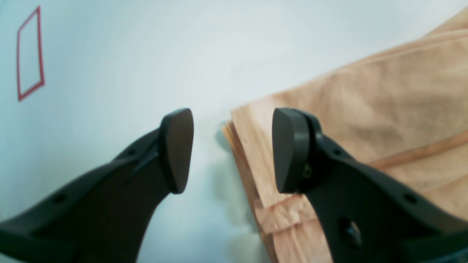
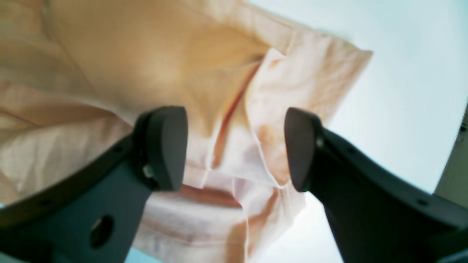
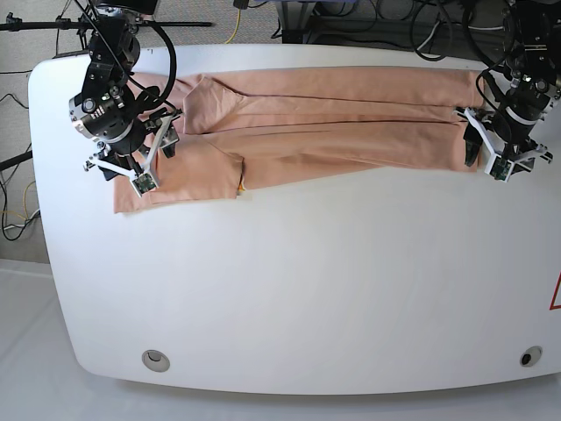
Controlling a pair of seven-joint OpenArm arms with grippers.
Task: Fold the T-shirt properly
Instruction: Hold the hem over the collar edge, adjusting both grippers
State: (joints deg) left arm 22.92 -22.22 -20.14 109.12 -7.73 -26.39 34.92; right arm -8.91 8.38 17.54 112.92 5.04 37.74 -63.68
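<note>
One T-shirt [image 3: 316, 118] lies on one table [image 3: 307, 281]. Two grippers hang over the T-shirt: the left gripper [image 3: 493, 151] and the right gripper [image 3: 140, 153]. Two round discs [image 3: 156, 358] sit in the table's near edge.

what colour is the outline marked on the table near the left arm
Red: a thin red outline on the white table, clearest in the left wrist view.

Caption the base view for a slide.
Two arms with open fingers flank a salmon-pink T-shirt folded into a long band on the white table.
</note>
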